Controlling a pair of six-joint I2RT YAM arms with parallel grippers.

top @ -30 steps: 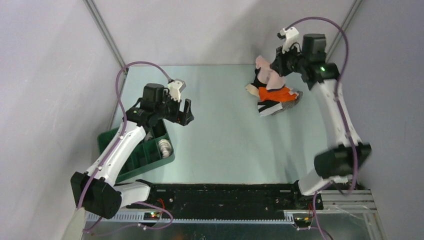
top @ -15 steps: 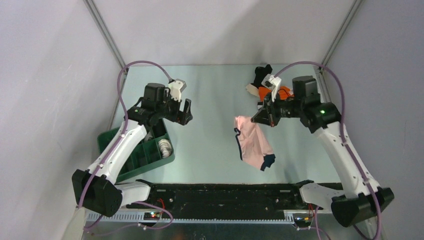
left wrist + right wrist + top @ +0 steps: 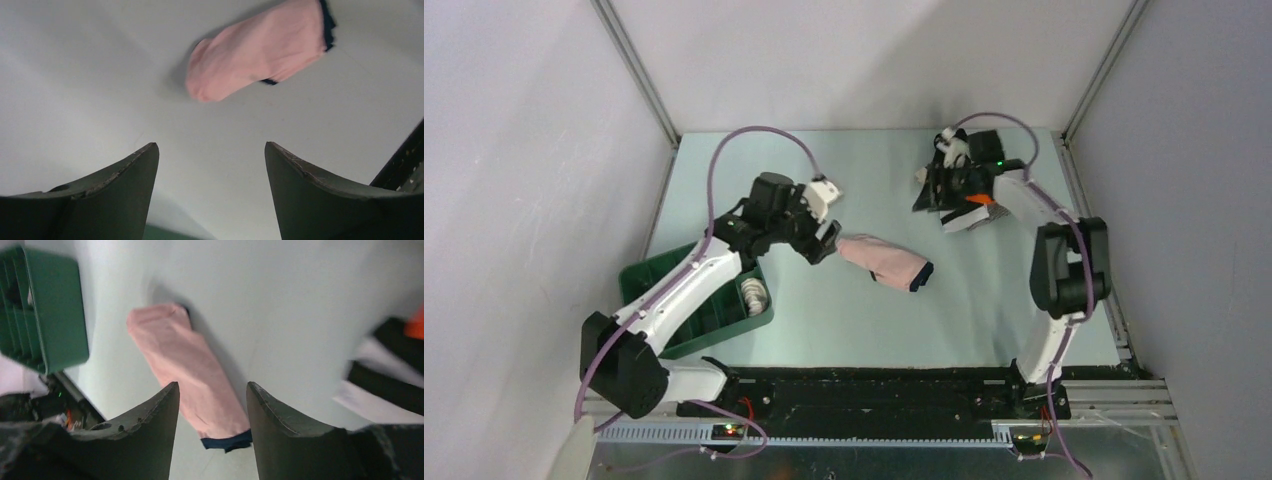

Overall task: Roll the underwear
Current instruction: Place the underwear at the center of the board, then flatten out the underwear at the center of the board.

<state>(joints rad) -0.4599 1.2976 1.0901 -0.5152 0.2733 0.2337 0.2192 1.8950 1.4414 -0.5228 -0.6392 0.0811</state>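
The pink underwear (image 3: 882, 259) is seen lying on the table (image 3: 844, 330), to the right of the green tray (image 3: 707, 318) and slightly farther back than it. It is folded into 1 long narrow strip, and its navy band (image 3: 921, 278) is turned away from the tray. The left gripper (image 3: 826, 244) is held between the tray and this garment, just beside the strip's tray-side end. In the left wrist view the 2 fingers (image 3: 125, 195) are seen spread wide with nothing between them, and the garment (image 3: 260, 47) is seen lying apart from them. A pile of underwear (image 3: 972, 208), white, black and orange, is found well to the right of the tray and farther back, beyond the pink piece. The right gripper (image 3: 936, 188) is poised over the tray-side edge of that pile. Its jaws are parted and nothing is pinched in them, and whether the cloth below is touched cannot be told. 1 white rolled garment (image 3: 752, 293) is lodged in a compartment at the tray's right-hand side
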